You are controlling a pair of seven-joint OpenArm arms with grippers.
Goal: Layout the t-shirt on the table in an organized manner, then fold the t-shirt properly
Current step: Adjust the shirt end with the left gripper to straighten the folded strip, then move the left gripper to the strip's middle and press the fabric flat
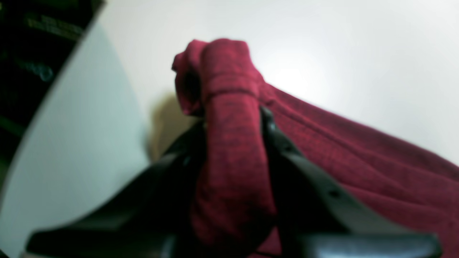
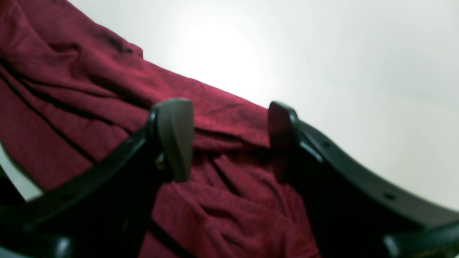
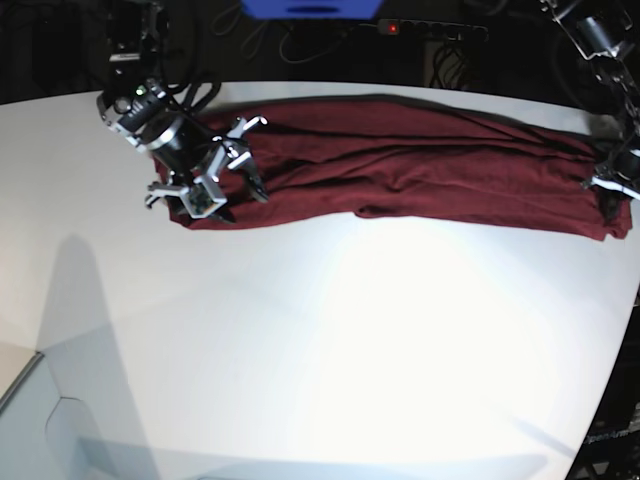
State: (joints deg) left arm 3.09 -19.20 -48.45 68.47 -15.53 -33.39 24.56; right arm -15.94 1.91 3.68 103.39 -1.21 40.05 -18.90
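The shirt (image 3: 420,165) lies stretched in a long bunched band along the far edge of the desk (image 3: 330,340), wrinkled lengthwise. The left gripper (image 1: 233,118) is clamped on a bunched end of the shirt near the desk's edge. The right gripper (image 2: 229,139) stands wide over the shirt's other end, holding nothing.

I see the white tabletop (image 3: 330,340) lying bare and wide across the whole near half, with room for either pincer to pass. Along the far side the maroon t-shirt (image 3: 420,165) stretches nearly edge to edge and blocks that strip. The right pincer (image 3: 232,190) hangs over its one end, the left pincer (image 3: 610,185) sits at the other, beside the tabletop's curved edge.
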